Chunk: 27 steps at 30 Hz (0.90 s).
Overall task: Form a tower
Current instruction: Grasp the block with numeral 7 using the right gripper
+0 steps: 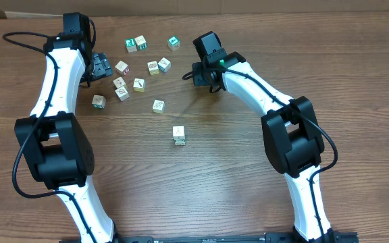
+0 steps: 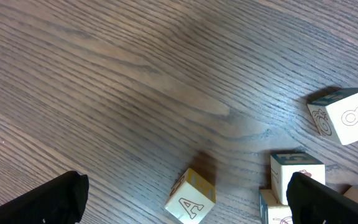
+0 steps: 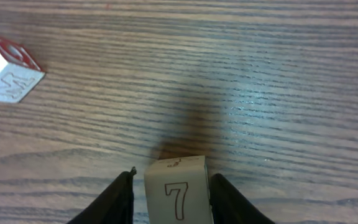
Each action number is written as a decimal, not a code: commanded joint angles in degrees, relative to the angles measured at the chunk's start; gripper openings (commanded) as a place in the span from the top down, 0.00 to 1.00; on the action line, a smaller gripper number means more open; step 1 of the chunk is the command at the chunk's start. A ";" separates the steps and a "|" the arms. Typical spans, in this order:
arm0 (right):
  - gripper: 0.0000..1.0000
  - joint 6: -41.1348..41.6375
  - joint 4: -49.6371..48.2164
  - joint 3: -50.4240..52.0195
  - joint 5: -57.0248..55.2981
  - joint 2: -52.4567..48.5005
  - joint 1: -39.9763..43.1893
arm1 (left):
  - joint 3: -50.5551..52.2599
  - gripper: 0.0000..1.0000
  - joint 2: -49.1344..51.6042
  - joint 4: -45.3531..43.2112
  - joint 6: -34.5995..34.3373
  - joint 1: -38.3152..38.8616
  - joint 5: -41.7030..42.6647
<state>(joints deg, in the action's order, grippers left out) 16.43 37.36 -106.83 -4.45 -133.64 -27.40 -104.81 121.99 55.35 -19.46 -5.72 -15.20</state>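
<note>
The tower (image 1: 179, 136) stands by itself near the middle of the brown tabletop (image 1: 248, 175), between the two white arms. It is one block wide, and from above I cannot tell how many blocks tall it is. It is well apart from both claws. A bunch of loose blocks lies farther back, and the closest one (image 1: 157, 106) sits a little to the far left of the tower. Three blocks with green pictures (image 1: 131, 45) (image 1: 173, 43) are at the very back. The left claw (image 1: 102, 67) is at the left edge of that bunch, with its fingers (image 2: 55, 199) spread wide apart. Its own camera shows a block with the letter A (image 2: 190, 198) lying on the wood between the fingers, touching neither one. A block with an 8 (image 2: 351, 117) lies off to the right. The right claw (image 1: 196, 73) is at the right side of the bunch and is around a block with a 7 (image 3: 178, 190). A block with an M (image 3: 8, 78) lies far off to its left.
</note>
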 commanded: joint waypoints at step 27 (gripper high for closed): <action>0.62 -0.39 0.83 -0.02 0.04 -1.55 0.15 | -0.26 0.00 0.55 0.09 0.63 0.15 0.22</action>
<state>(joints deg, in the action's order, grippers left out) 16.47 38.54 -106.83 -4.49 -133.69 -27.40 -104.81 121.99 55.35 -19.46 -5.72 -15.20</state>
